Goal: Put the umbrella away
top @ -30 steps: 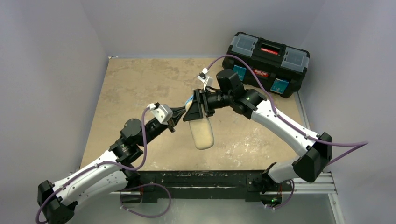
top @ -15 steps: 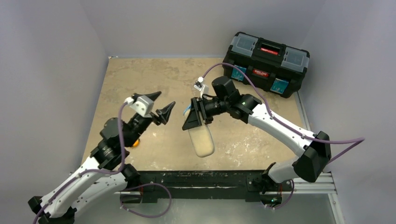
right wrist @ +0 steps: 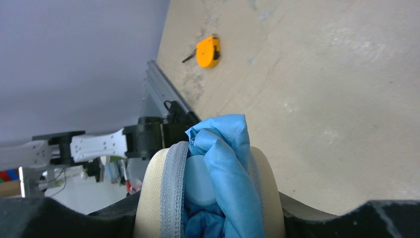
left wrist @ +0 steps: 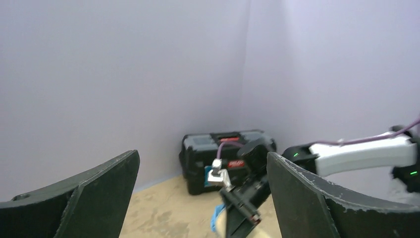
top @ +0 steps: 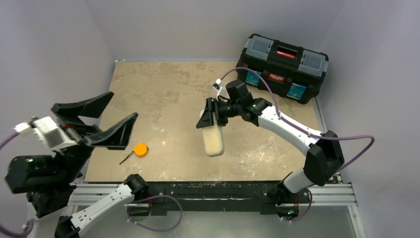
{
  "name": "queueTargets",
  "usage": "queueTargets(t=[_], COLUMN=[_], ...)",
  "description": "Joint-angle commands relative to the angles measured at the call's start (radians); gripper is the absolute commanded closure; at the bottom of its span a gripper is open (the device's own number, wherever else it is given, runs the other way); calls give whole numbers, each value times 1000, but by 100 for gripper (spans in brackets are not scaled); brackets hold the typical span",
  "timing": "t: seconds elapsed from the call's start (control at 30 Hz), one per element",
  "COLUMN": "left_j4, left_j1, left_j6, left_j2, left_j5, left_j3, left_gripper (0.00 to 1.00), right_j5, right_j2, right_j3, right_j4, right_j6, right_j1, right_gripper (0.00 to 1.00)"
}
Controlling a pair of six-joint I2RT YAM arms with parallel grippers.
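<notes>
- Blue fabric of the umbrella [right wrist: 223, 163] bulges from the zip mouth of the beige case [top: 213, 143], which is held over the table [top: 163, 89].
- Light and soft, I judge: loose cloth would slip, so take hold of the padded case body or the stiff handle end.
- Right fingers [top: 208, 117] clamp the case's upper end, roughly half spread.
- Left fingers [top: 116, 131] gape fully and hold nothing.
- A second earlier the left fingers were pinched shut at the case mouth; now they sit far back on the left, uncovering an orange tape measure [top: 140, 148].
</notes>
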Motion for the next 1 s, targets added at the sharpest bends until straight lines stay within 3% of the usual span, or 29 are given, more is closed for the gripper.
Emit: queueTargets(t=[0.0,0.33,0.53,0.67,0.97], left_j4=[-39,365,440,489,518], left_j1=[3,1,2,2,2], left_j6=[-158,-311,-346,-342,-347], left_j2=[11,-52,-23,-9,6], left_j5=[64,-58,-17,-21,-34], left_j3=[116,96,121,108,118], left_gripper=[0,0,0,0,0], right_j5=[62,60,-11,-49,-62], right_j2=[45,366,552,673,736], right_j3=[-13,121,247,358,402], right_j4=[122,200,348,357,440], right_j6=[11,-16,-8,-6,38], right_j1=[-28,-59,-66,-68,-69], right_gripper=[100,100,100,100,100])
